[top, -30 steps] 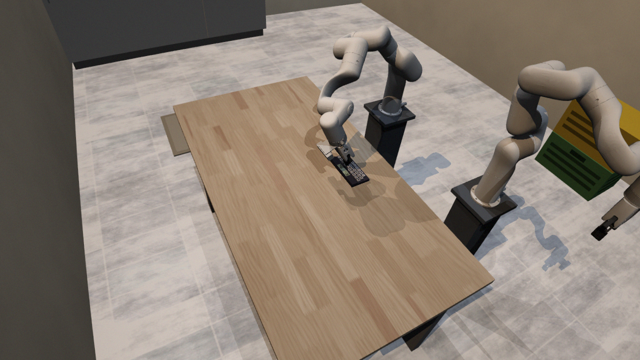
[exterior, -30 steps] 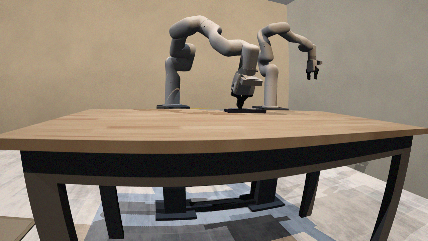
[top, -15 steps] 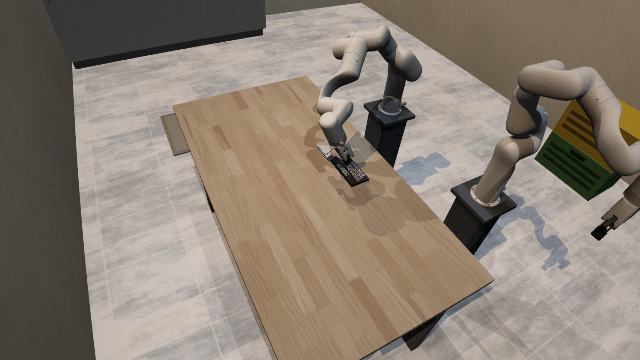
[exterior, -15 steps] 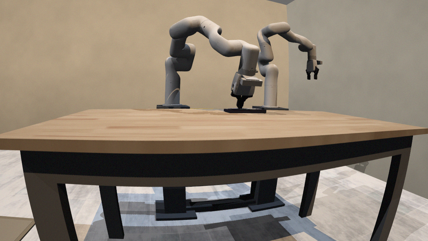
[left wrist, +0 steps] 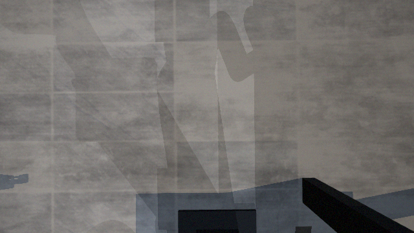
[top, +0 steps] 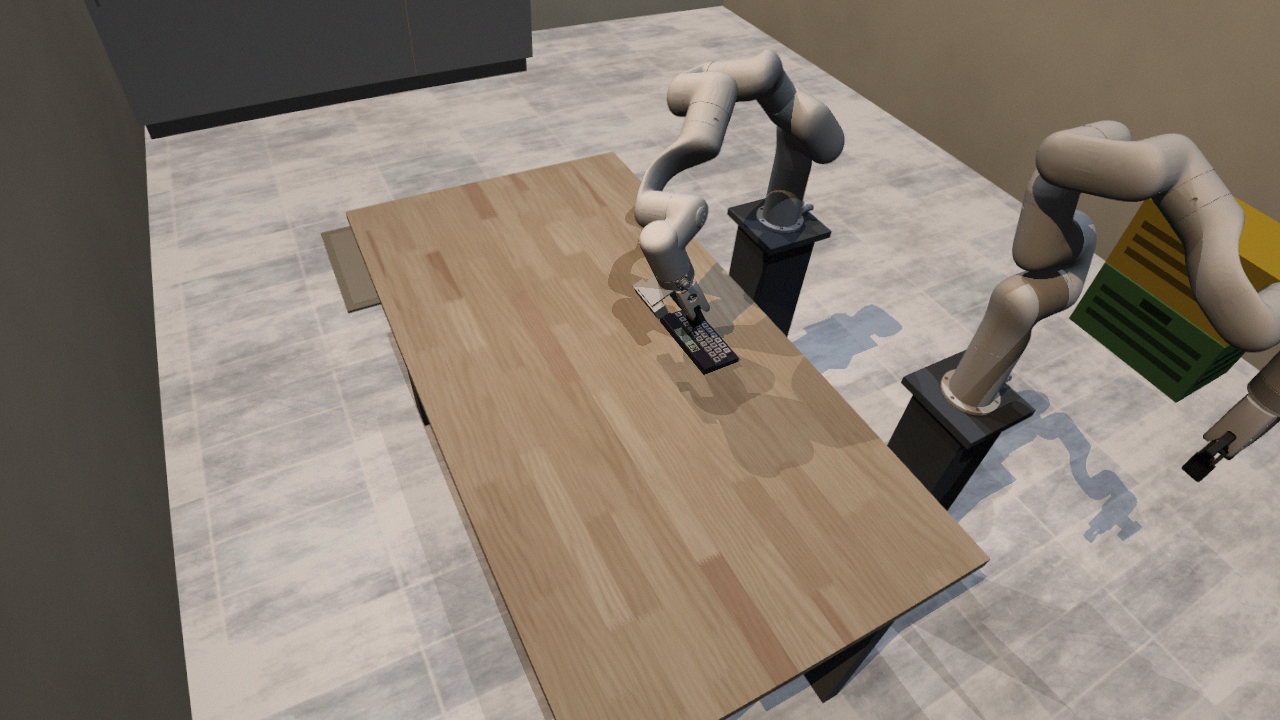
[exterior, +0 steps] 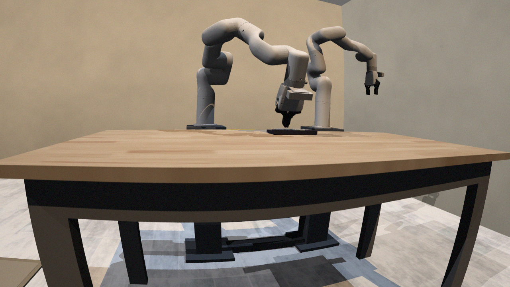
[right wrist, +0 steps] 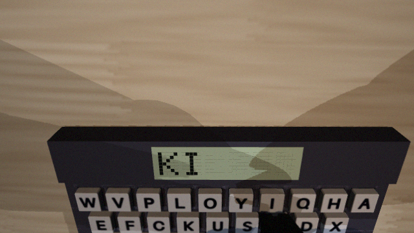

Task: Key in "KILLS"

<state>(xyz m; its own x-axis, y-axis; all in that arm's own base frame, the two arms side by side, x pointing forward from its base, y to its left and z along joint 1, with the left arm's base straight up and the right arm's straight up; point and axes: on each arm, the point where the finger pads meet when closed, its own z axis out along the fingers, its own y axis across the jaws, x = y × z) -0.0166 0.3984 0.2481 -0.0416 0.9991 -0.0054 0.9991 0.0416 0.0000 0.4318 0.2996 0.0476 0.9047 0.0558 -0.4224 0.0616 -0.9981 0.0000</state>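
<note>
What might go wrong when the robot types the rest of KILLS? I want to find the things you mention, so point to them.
The screen (right wrist: 227,163) reads KI, so L, L and S seem to be left. The L key (right wrist: 179,201) sits between P and O, so a small slip might type a wrong letter. The right gripper (top: 696,318) (exterior: 286,126) is shut and low over the keyboard (top: 714,364) (exterior: 292,132) (right wrist: 107,162), so coming down too fast could break it.
</note>
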